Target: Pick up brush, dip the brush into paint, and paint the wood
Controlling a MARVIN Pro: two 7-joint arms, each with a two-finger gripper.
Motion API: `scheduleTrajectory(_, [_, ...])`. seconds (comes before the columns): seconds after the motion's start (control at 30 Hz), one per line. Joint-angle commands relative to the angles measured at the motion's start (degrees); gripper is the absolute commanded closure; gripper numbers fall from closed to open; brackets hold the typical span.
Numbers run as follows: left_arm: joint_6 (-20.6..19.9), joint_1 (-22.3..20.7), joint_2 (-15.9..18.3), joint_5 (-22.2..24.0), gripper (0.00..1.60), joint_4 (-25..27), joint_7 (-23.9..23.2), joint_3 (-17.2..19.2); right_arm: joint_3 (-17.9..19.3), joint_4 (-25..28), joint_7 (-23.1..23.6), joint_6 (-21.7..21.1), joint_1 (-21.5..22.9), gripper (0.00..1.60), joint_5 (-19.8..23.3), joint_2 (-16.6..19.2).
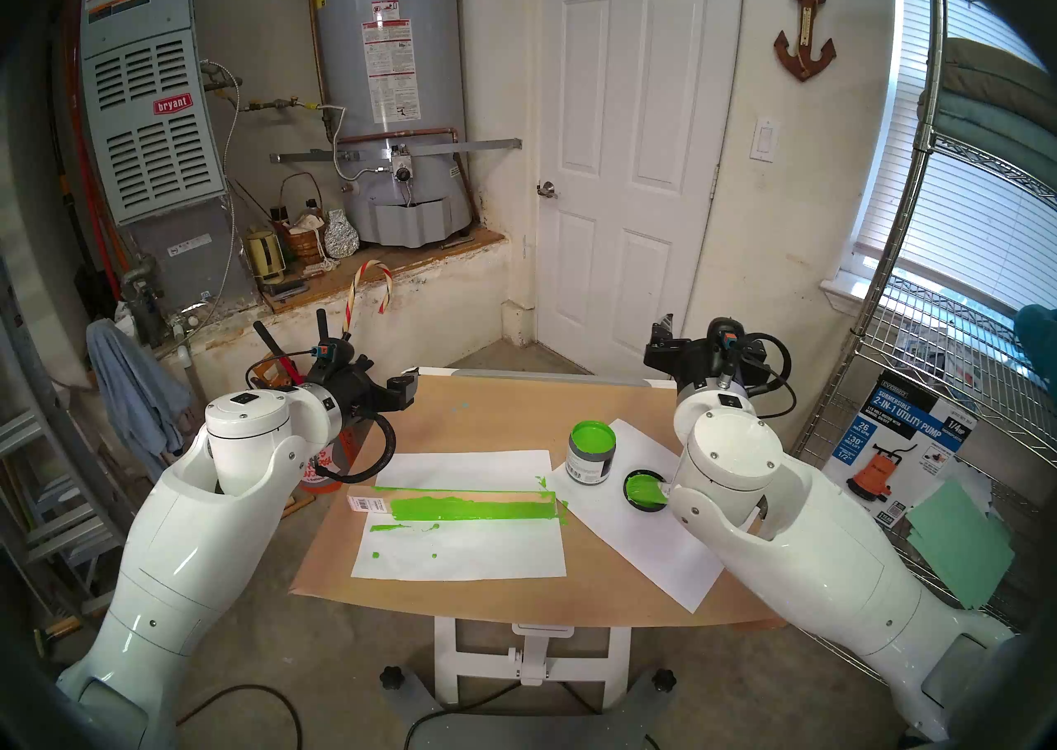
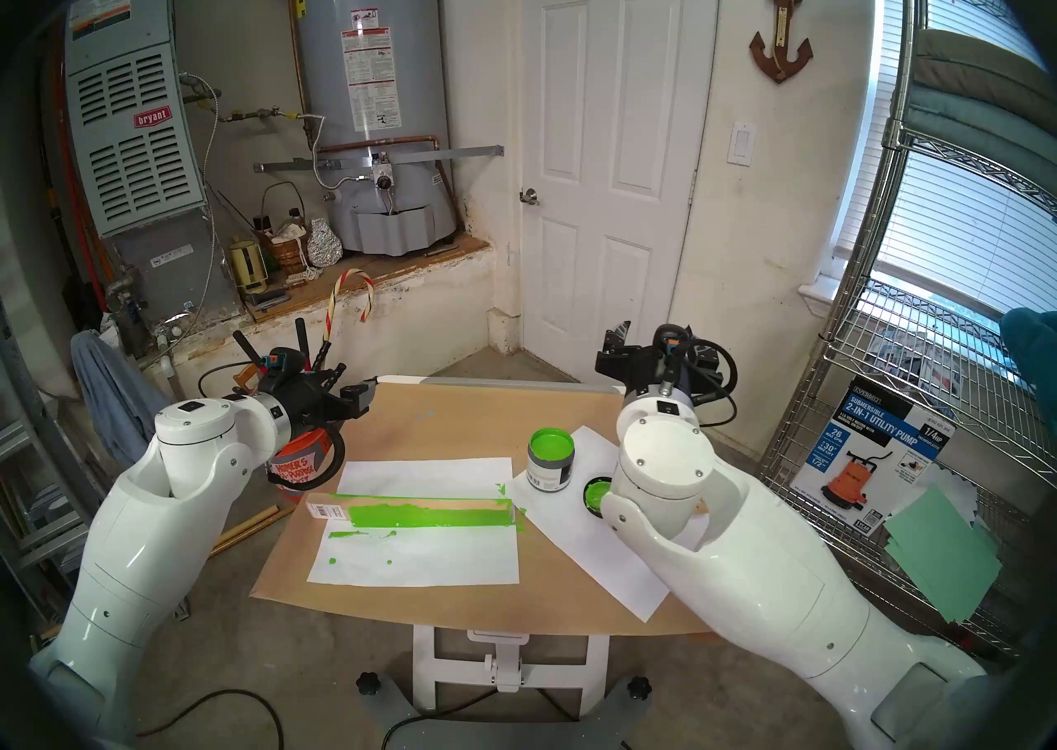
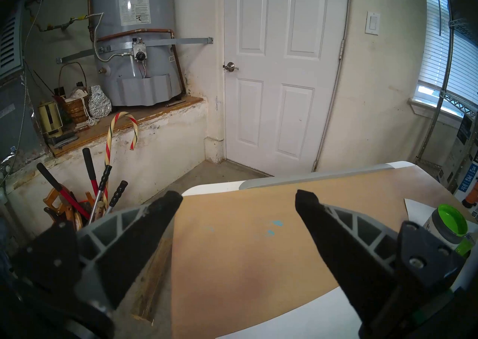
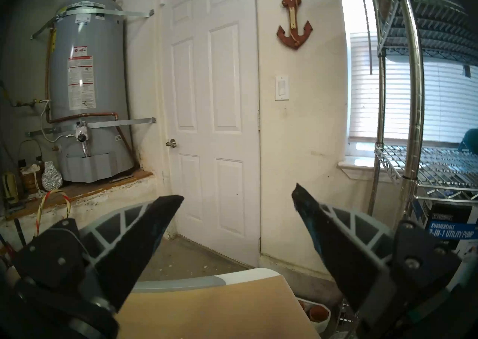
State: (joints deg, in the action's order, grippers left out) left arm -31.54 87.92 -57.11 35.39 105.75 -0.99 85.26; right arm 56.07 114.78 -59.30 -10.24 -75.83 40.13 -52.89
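Both grippers raised off the table, jaws spread, nothing held

Left gripper (image 3: 238, 199) and right gripper (image 4: 238, 196) hang above the far corners of the brown-paper-covered table (image 1: 503, 406). The long narrow wooden strip, mostly coated bright green (image 1: 475, 507), lies across a white paper sheet (image 1: 463, 554). The squat open jar of lime-green paint (image 1: 592, 454) stands right of it; beside the jar, green bristles of the brush (image 1: 646, 490) rest on a black lid (image 1: 634, 503), handle hidden behind the right arm

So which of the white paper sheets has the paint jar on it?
The angled sheet on the right. The jar stands on its far corner; the other sheet lies under the wood strip.
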Motion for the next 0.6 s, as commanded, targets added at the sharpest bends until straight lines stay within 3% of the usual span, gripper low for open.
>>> scheduleTrajectory(0.0, [0.13, -0.41, 0.06, 0.02, 0.00, 0.44, -0.01, 0.25, 8.56, -0.39, -3.22, 3.55, -2.67, 0.00, 7.68, 5.64])
scheduleTrajectory(0.1, [0.15, -0.43, 0.07, 0.02, 0.00, 0.39, -0.02, 0.22, 12.48, -0.74, -3.37, 4.02, -5.12, 0.00, 12.19, 6.98])
scheduleTrajectory(0.13, [0.15, -0.44, 0.07, 0.02, 0.00, 0.37, -0.02, 0.21, 11.87, -1.16, -4.14, 4.45, -5.38, 0.00, 13.87, 8.12])
scheduleTrajectory(0.23, [0.16, -0.45, 0.08, 0.02, 0.00, 0.33, -0.02, 0.17, 16.37, -1.74, -4.88, 4.77, -8.46, 0.00, 17.98, 7.65])
scheduleTrajectory(0.27, [0.17, -0.45, 0.08, 0.02, 0.00, 0.32, -0.02, 0.17, 15.51, -1.96, -5.74, 5.46, -8.90, 0.00, 18.83, 9.01])
scheduleTrajectory(0.3, [0.17, -0.46, 0.08, 0.02, 0.00, 0.31, -0.02, 0.16, 18.12, -1.62, -5.52, 5.49, -10.72, 0.00, 20.61, 8.60])
scheduleTrajectory(0.37, [0.17, -0.47, 0.08, 0.02, 0.00, 0.30, -0.02, 0.15, 17.74, -2.07, -6.67, 5.65, -10.64, 0.00, 21.82, 8.94])
scheduleTrajectory(0.4, [0.18, -0.48, 0.08, 0.02, 0.00, 0.26, -0.02, 0.13, 18.52, -2.25, -7.26, 6.00, -11.67, 0.00, 24.73, 8.59])
scheduleTrajectory(0.57, [0.19, -0.50, 0.09, 0.02, 0.00, 0.23, -0.02, 0.11, 20.94, -0.02, -8.47, 6.81, -16.27, 0.00, 30.76, 9.39])
